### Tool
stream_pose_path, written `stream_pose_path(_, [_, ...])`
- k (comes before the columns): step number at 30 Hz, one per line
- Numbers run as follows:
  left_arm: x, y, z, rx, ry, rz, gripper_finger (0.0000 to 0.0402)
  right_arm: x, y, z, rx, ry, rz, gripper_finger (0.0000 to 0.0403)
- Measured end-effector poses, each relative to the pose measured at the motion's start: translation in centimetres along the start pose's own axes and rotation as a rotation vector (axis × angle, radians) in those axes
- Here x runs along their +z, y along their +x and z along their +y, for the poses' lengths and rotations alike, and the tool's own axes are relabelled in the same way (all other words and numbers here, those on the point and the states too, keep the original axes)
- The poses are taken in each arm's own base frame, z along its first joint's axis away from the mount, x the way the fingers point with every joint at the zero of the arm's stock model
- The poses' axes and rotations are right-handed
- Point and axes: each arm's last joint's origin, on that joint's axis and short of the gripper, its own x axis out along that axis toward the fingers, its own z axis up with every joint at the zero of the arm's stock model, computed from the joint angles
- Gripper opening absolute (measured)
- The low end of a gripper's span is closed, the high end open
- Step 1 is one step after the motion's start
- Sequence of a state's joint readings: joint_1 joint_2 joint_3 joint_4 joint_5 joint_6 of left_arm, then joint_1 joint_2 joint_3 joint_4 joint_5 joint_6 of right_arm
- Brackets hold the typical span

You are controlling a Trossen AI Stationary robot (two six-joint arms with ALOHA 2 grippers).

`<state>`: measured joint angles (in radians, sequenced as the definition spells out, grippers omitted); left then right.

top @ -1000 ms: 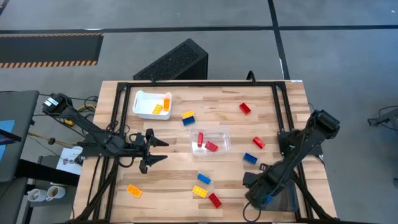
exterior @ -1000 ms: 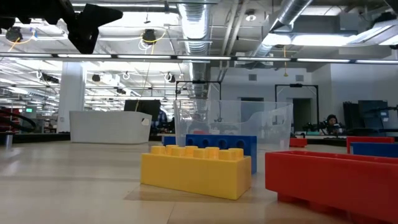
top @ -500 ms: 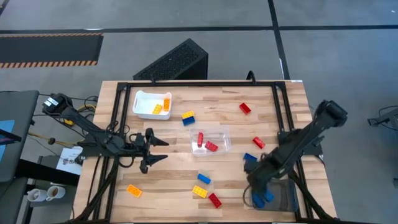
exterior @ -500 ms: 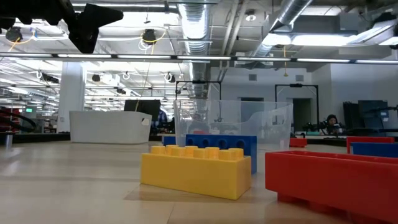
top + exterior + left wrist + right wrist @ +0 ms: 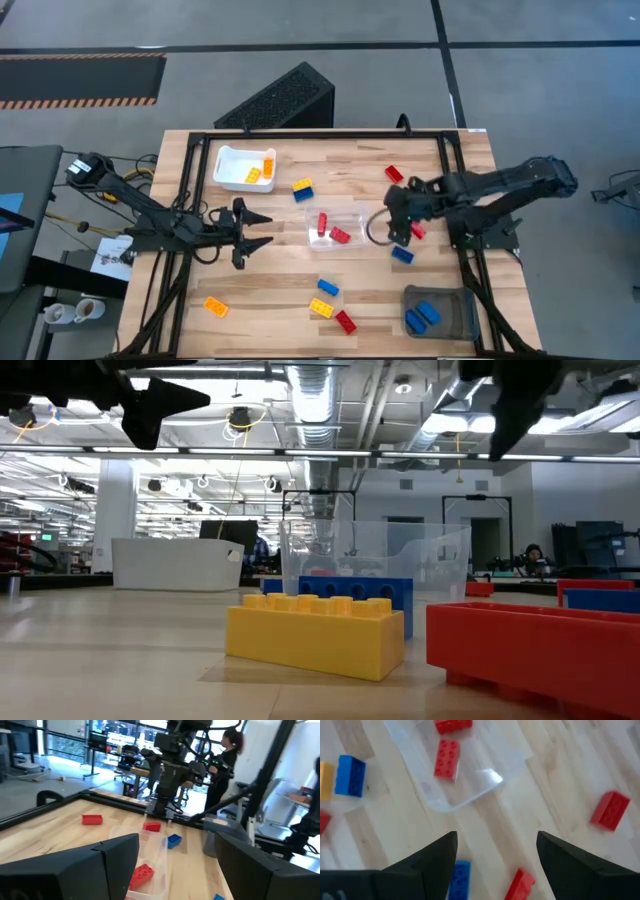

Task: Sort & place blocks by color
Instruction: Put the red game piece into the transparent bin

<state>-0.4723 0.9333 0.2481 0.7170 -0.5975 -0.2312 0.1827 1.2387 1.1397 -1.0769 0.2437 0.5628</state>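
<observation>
I am holding my right gripper [image 5: 398,228] wide open and empty above the table, a red block [image 5: 416,230] and a blue block [image 5: 402,255] lying just beside it. My left gripper [image 5: 262,230] is hanging open, well apart from them.

Two red plastic blocks [image 5: 331,230] are lying inside the clear plastic tray [image 5: 357,215] at mid-table; a white plastic tray [image 5: 226,172] is sitting behind it, leftward.
</observation>
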Motion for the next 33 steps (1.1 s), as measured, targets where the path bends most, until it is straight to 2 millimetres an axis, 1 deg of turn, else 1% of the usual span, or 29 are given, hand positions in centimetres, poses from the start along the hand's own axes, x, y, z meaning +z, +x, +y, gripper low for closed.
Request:
stream_pose_path(4, [0.4, 0.0, 0.2, -0.016, -0.029, -0.015, 0.0244, 0.6, 0.7, -0.6, -0.007, -0.044, -0.001, 0.0291])
stream_pose_path(7, [0.7, -0.1, 0.3, -0.029, -0.037, -0.025, 0.0244, 0.4, 2.2, -1.0, 0.053, -0.047, -0.01, 0.0291])
stream_pose_path(10, [1.1, -0.3, 0.3, -0.034, -0.049, -0.044, 0.0244, -0.6, 3.8, -1.7, 0.111, -0.034, -0.018, 0.0291])
stream_pose_path(14, [1.6, -0.6, 0.4, -0.047, -0.056, -0.064, 0.0244, -2.1, 5.6, -3.1, 0.094, 0.001, 0.036, 0.0291])
stream_pose_path(23, [1.7, -0.7, 0.5, -0.03, -0.043, -0.067, 0.0244, -4.0, 7.5, -5.3, 0.054, 0.089, 0.085, 0.0291])
stream_pose_path(27, [1.7, -0.6, 0.7, -0.027, -0.041, -0.07, 0.0244, -4.8, 8.8, -5.9, 0.079, 0.119, 0.104, 0.0291])
stream_pose_path(33, [2.3, -0.5, 1.7, -0.035, -0.002, -0.076, 0.0237, -5.8, 10.1, -6.5, 0.087, 0.145, 0.125, 0.0291])
